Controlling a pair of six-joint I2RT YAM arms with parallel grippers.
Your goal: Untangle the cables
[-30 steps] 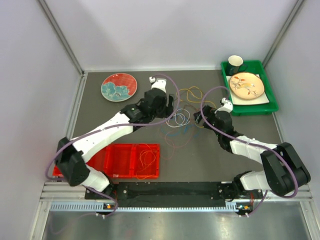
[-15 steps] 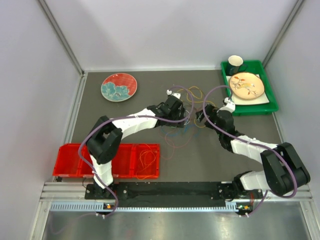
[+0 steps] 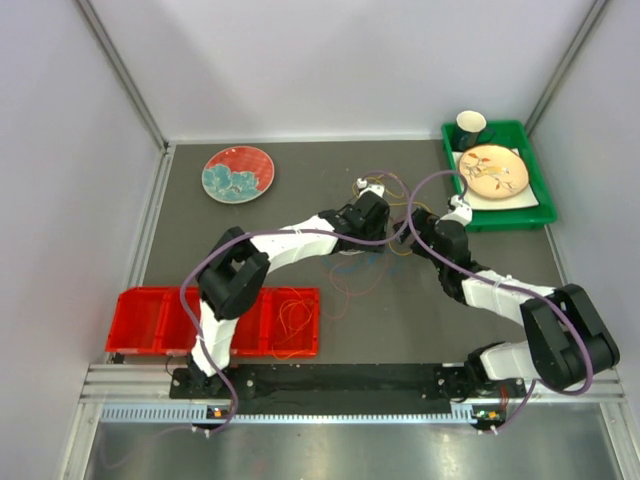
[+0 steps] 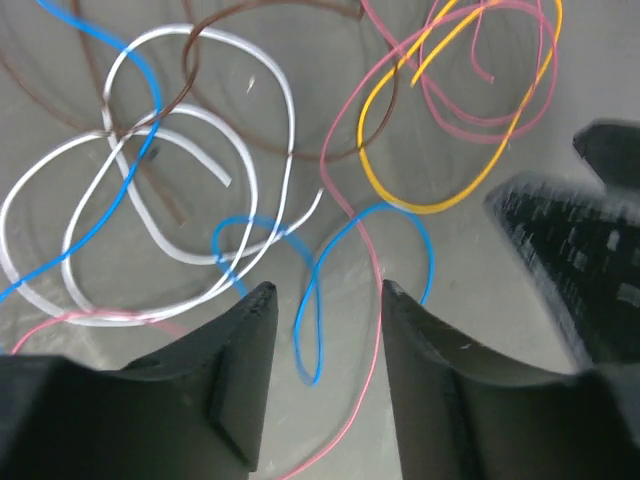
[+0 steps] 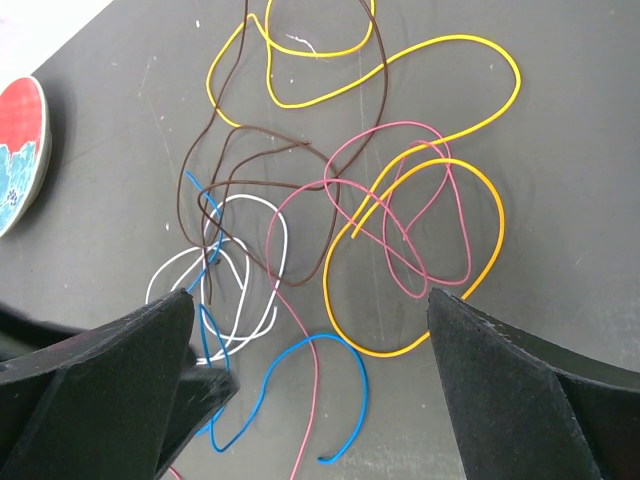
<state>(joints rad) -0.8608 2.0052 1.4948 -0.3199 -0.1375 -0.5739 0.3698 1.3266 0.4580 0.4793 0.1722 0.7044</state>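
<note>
The cables (image 3: pixel 392 238) lie tangled on the dark table between my two grippers. The left wrist view shows white (image 4: pixel 250 100), blue (image 4: pixel 312 300), pink (image 4: pixel 372 255), orange (image 4: pixel 420 206) and brown (image 4: pixel 285 150) loops. My left gripper (image 4: pixel 325 295) is open, low over the pile, with a blue loop and a pink strand between its fingers. My right gripper (image 5: pixel 310 300) is wide open above the pile, over yellow (image 5: pixel 450 42), orange (image 5: pixel 497 230), pink (image 5: pixel 440 210), brown (image 5: pixel 381 60), white (image 5: pixel 277 240) and blue (image 5: pixel 352 352) cables.
A red-and-blue plate (image 3: pixel 238 173) lies at the back left. A green tray (image 3: pixel 510 218) with a plate and a cup stands at the back right. A red tray (image 3: pixel 150 325) at the front left holds an orange wire (image 3: pixel 292 315) in its right compartment.
My left arm has swung right, from beside the plate to low over the cable pile. The right arm has barely moved.
</note>
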